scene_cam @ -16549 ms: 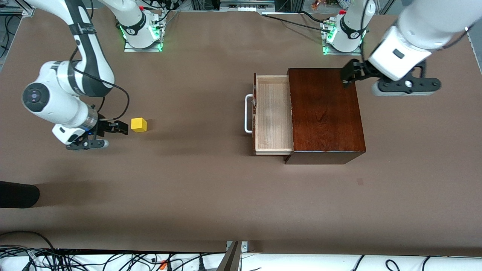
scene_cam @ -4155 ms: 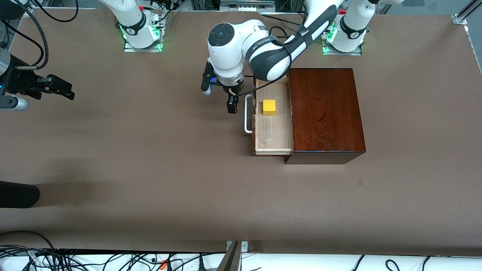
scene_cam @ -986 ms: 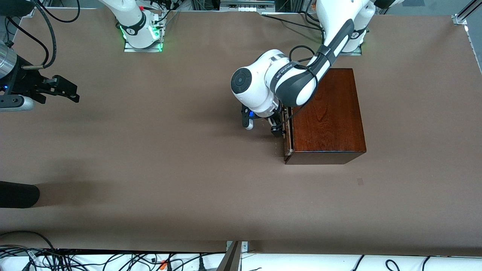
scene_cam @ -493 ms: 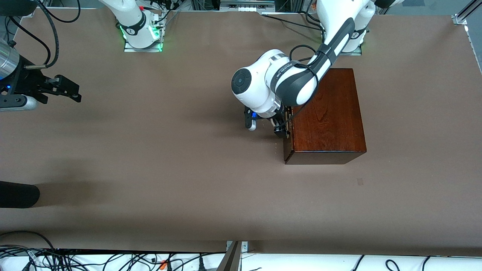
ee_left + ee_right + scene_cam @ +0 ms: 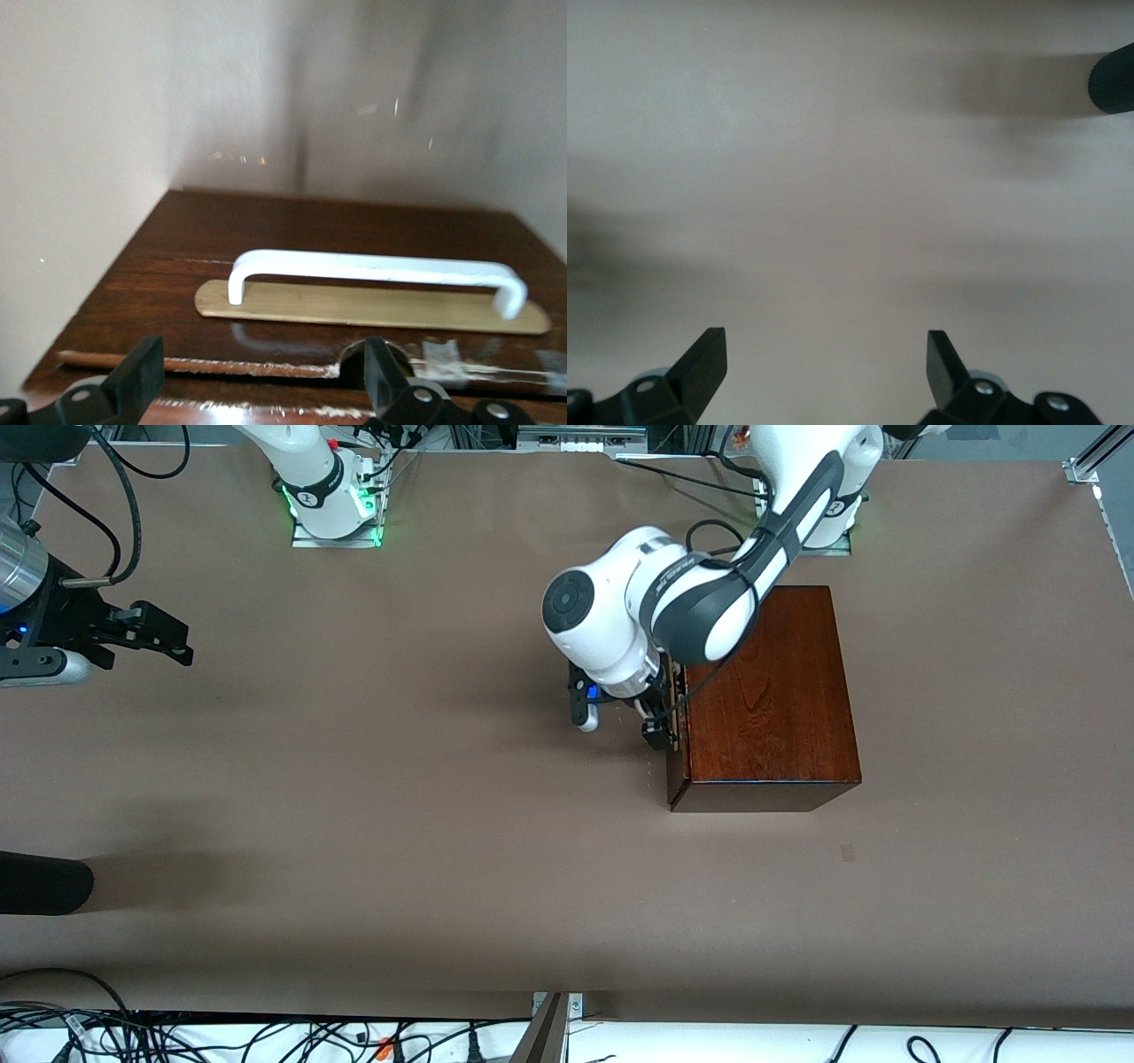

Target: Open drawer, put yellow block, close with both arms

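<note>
The dark mahogany box [image 5: 771,691] stands toward the left arm's end of the table. Its drawer [image 5: 676,766] is pushed in, with the front about level with the box. In the left wrist view the drawer front [image 5: 266,235] and its white bar handle [image 5: 372,266] fill the lower half of the picture. My left gripper [image 5: 660,724] [image 5: 261,381] hangs open just in front of the drawer front, with nothing between its fingers. My right gripper [image 5: 173,645] [image 5: 824,363] waits open over bare table at the right arm's end. The yellow block is out of view.
A black rounded object [image 5: 44,881] [image 5: 1112,80] pokes in at the table edge near the front camera, at the right arm's end. Cables [image 5: 177,1036] run along the nearest edge. Both arm bases [image 5: 332,500] stand along the edge farthest from the front camera.
Four seconds ago the drawer stood open with the yellow block in it; now it is shut. In the last second the final gap closed and the left wrist rose slightly. The right gripper barely moved.
</note>
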